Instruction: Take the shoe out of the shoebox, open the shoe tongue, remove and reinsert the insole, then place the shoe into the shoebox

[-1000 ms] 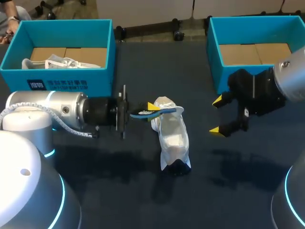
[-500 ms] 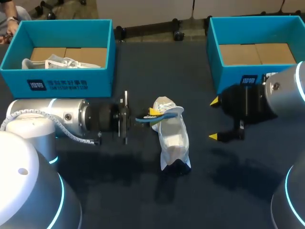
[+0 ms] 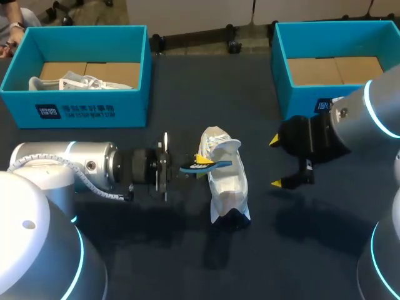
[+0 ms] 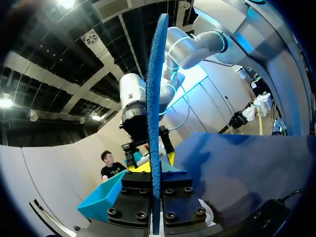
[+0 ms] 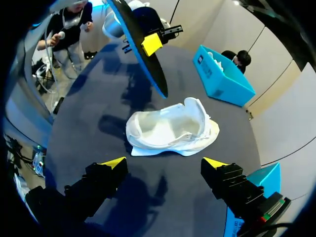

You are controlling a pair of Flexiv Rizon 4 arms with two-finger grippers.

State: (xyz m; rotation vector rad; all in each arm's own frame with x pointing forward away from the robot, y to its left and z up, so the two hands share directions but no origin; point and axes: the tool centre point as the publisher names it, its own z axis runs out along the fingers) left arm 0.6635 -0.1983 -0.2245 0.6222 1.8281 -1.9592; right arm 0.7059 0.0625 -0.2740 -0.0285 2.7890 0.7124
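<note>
Count two at far bench corners: left shoebox, right shoebox. One shoe mid-bench. My left gripper pinches one insole, apparently; right gripper spread.

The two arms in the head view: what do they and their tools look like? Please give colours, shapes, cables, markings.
The left arm and right arm are thick, rounded silver-white tubes with glowing light-blue rings at the joints. A thin pale cable loops along the left arm. The left tool and right tool have black bodies and bright yellow finger tips.
</note>
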